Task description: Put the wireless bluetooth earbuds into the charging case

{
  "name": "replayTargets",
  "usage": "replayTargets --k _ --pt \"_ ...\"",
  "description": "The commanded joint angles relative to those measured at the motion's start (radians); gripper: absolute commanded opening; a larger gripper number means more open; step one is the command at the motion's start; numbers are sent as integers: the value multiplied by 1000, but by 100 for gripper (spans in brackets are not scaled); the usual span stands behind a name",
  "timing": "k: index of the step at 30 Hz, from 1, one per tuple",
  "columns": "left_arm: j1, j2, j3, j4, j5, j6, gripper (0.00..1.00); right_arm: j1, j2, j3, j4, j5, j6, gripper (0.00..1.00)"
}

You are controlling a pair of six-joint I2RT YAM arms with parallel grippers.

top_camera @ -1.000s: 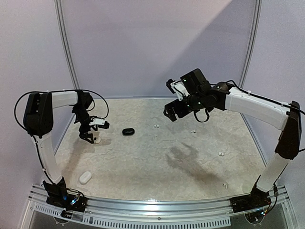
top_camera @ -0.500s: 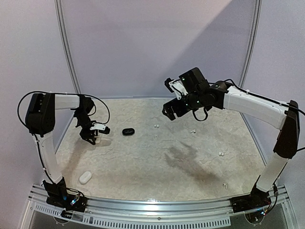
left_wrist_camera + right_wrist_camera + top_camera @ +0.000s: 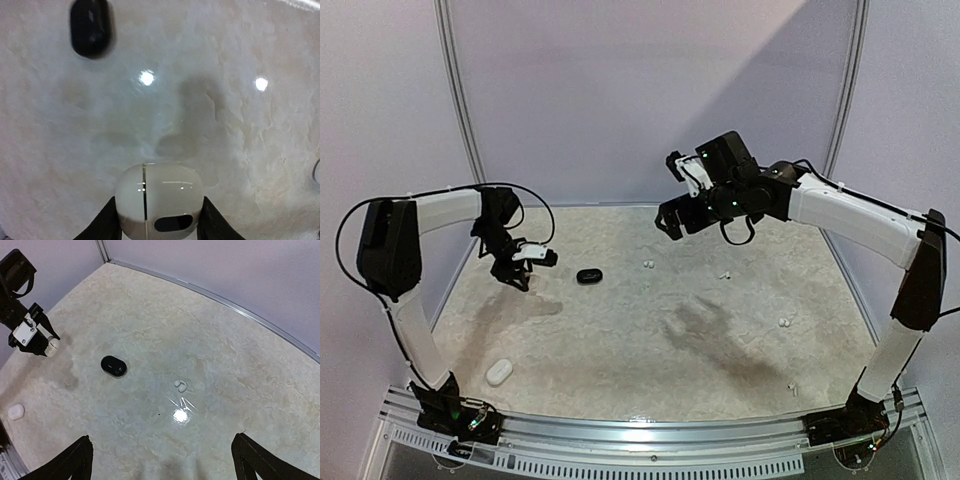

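L gripper clamps white case, lid shut, over table's far-left corner. R gripper gapes, empty. Black case lies shut nearby.

Left pincer tight, aloft; right pincer agape.

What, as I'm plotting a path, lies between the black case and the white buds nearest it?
Nothing: only bare table runs between the black case and the buds, plainest in the right wrist view.
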Motion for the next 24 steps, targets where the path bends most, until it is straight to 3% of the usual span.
replayTargets --k 1,4,8,10,15,24 --pt "-51 -149 108 41 152 -22 20 -49 27 69 41 -122 178 96" --pt "-135 -275 46 266 148 -50 22 -49 45 118 62 -158 243 89" --pt "-262 -438 -167 729 143 -119 18 -16 86 182 108 -206 311 83" --pt "-310 -478 -236 822 125 -159 17 15 103 191 145 -227 320 81" --pt "-381 -508 -258 869 84 -228 17 64 137 206 186 -335 326 74" --pt "-421 -490 -220 811 49 -258 16 108 194 199 297 -412 346 64"
